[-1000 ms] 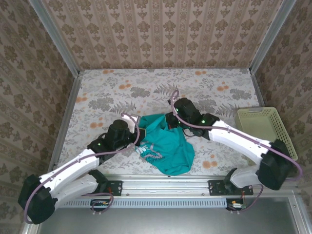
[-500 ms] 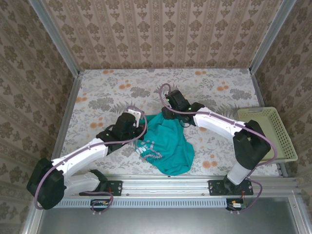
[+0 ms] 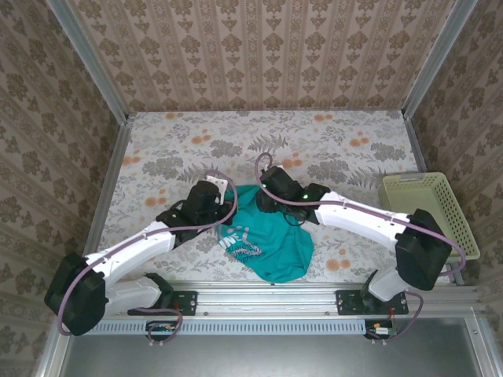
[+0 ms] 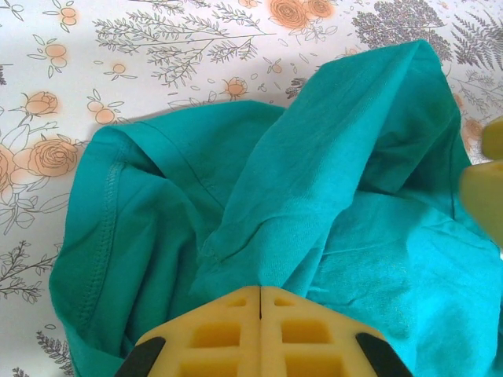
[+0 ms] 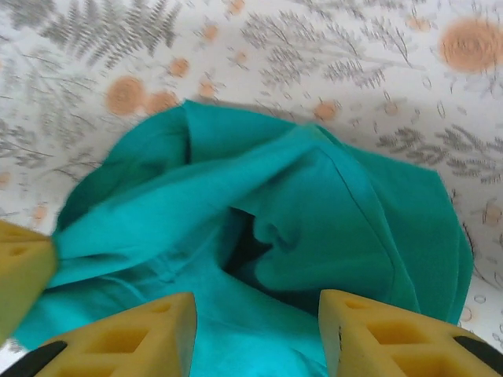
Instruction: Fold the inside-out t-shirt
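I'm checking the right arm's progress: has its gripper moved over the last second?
Yes. The right gripper has moved lower and sits over the teal t-shirt with its jaws open.

In the top view, the flower-printed tabletop (image 3: 330,133) lies open across the upper half and the far left. The crumpled teal cloth t-shirt (image 3: 271,236) fills the lower centre. The left white arm (image 3: 134,251) and right white arm (image 3: 361,218) slant in over its upper edge. A pale yellow plastic basket (image 3: 428,208) blocks the right edge.
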Robot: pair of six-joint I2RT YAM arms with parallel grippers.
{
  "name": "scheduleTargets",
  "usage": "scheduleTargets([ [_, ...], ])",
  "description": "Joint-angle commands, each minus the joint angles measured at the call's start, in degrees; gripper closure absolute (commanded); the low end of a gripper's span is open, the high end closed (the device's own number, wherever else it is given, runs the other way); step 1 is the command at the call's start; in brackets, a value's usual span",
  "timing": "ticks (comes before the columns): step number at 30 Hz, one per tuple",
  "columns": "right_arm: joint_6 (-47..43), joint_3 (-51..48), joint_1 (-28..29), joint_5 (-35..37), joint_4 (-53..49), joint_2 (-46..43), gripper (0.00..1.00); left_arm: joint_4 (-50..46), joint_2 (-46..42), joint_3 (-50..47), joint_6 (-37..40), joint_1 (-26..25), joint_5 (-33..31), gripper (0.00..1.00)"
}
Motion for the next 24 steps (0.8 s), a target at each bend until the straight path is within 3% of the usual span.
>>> scheduleTargets([
  [1, 4.0, 0.7, -0.6, 2.4, -1.7, 2.2, 0.53, 0.2, -0.2, 1.4, -1.0, 0.6, 1.0, 1.00],
  [8, 5.2, 4.6, -2.4, 3.7, -2.5, 8.4, 0.59, 1.0, -1.0, 0.7, -1.6, 0.6, 2.2, 1.00],
  [17, 0.9, 5.5, -1.8, 5.6, -2.2, 4.3, 0.99, -0.6, -1.2, 1.0, -1.0, 0.9, 0.1, 1.00],
  [21, -0.9, 2.5, -1.6, -2.2, 0.4, -1.8, 1.00, -0.8, -1.0, 1.0, -1.8, 1.9, -1.0, 1.00],
  [24, -0.9, -1.2, -1.6, -12.8, 5.1, -7.5, 1.00, -1.2, 0.1, 1.7, -2.9, 3.6, -1.2, 1.00],
])
